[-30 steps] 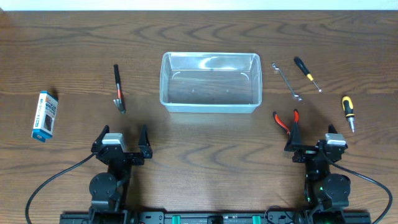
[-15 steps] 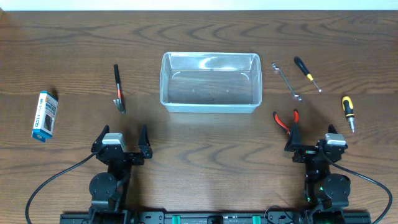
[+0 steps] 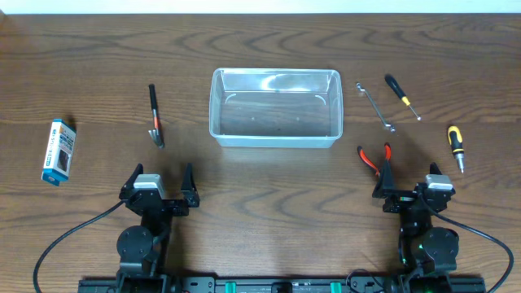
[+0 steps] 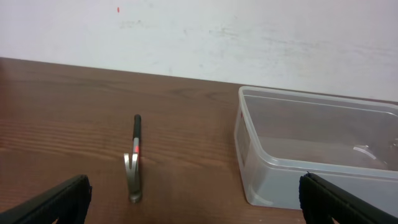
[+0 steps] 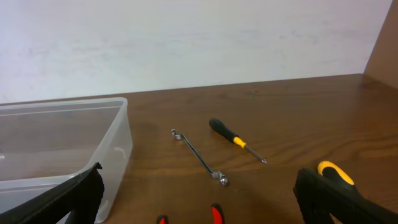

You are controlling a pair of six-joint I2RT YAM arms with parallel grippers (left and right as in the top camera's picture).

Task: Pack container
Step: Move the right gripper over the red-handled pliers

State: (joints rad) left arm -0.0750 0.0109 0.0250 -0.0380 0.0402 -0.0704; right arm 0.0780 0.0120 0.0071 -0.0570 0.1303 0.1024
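At rest: left pincer point(image 3: 159, 181) and right pincer point(image 3: 409, 181) wide apart, empty; container point(image 3: 275, 140) unpacked.
Both pincers sit on the near side of the container, which stands empty on the table point(image 3: 269, 203). Red-handled pliers point(image 3: 373, 156), off the container's near right corner, lie just ahead of the right pincer; a skewed approach would probably shove them aside.

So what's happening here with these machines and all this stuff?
Nothing is being handled right now. The left hand and right hand both sit open, holding nothing. The clear container in the middle is empty. A black-handled tool and a small box lie to its left; red pliers, a wrench and two screwdrivers to its right.
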